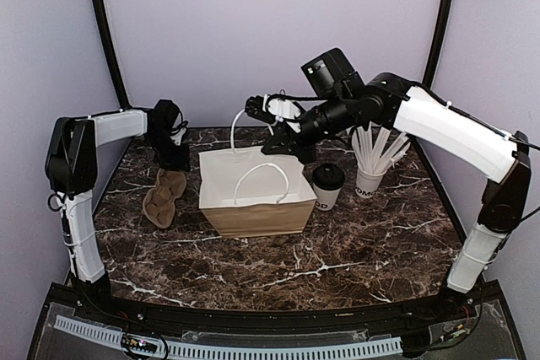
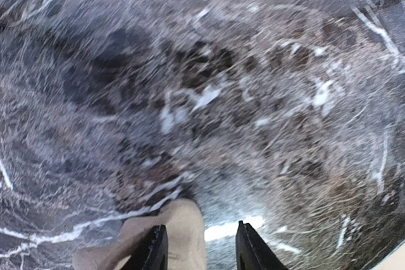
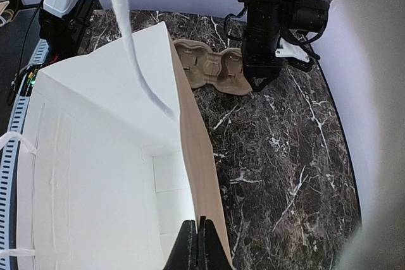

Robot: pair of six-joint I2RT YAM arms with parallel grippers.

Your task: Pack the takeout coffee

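Note:
The takeout coffee (image 1: pixel 327 185), a white cup with a black lid, stands on the marble table just right of the paper bag (image 1: pixel 253 193). It is not in either wrist view. The bag stands open, brown outside and white inside (image 3: pixel 95 175). My right gripper (image 1: pixel 295 149) is shut on the bag's back right rim, its fingers pinched on the brown wall (image 3: pixel 199 241). My left gripper (image 1: pixel 175 158) is open just above the far end of a brown pulp cup carrier (image 1: pixel 164 198). The carrier's tip (image 2: pixel 183 232) lies between the jaws, close to the left finger.
A white cup of wrapped straws (image 1: pixel 371 166) stands right of the coffee. The carrier (image 3: pixel 212 67) lies left of the bag, with the left arm (image 3: pixel 272 30) over it. Purple walls close in the table (image 1: pixel 354 250). The bag's white handles (image 1: pixel 261 176) stick up.

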